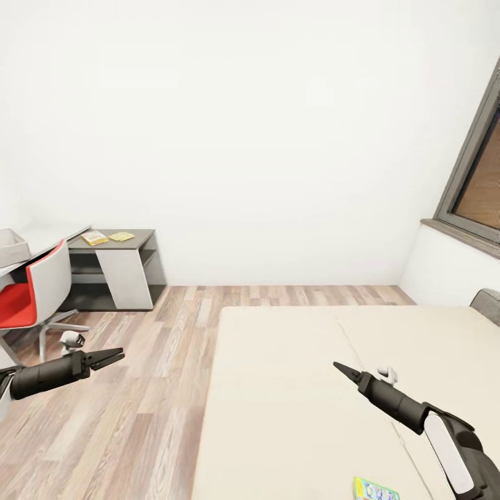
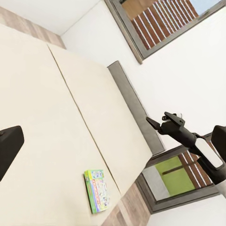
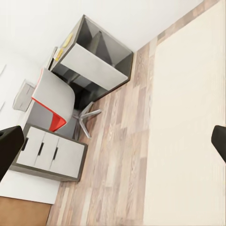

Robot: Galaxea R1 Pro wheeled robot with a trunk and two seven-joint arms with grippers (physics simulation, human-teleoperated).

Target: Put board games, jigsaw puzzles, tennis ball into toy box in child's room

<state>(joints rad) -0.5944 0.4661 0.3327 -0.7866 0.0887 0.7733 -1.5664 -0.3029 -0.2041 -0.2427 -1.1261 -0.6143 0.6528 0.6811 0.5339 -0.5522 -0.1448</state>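
**A:** Head view: 1 board game lies flat on the bed at 5 o'clock; 2 puzzles sit on the desk at 10.

**B:** Left gripper looks closed and empty; right gripper, open and empty. That game is likely a light, stiff box: pinch a long edge.

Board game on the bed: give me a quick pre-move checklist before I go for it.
1. Board game located, lying flat near the edge of the bed: ok.
2. Left gripper carrying nothing: ok.
3. Right gripper carrying nothing: ok.
4. Either gripper over the game: not ok, both hang apart from it.
5. Second game on the bed found: cannot tell.
6. Toy box on the table, beside the red chair, open on top: ok.
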